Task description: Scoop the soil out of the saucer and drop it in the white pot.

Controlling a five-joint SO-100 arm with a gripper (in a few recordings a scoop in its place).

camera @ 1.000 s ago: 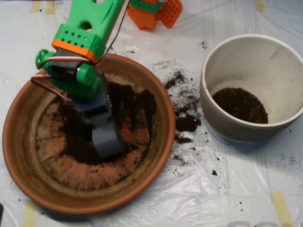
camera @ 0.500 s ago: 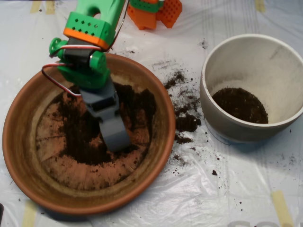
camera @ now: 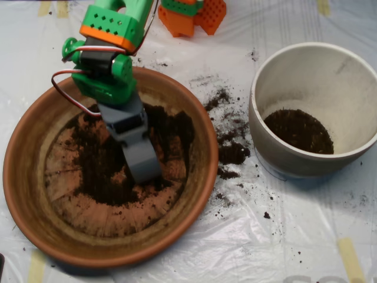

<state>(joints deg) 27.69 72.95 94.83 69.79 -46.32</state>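
Claw [camera: 143, 167] sits tip-down in the soil [camera: 100, 171] inside the saucer [camera: 35, 218]; can't tell whether it's spread or pressed together, its mouth is hidden from above. Arm top is cut off by the frame. White pot [camera: 283, 159] is well right of claw, 1 soil patch inside. Spilled crumbs on the desk [camera: 294, 236] between.

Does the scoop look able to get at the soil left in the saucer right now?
Probably yes. The scoop is already down inside the saucer, its tip among the soil, and nothing lies between them.
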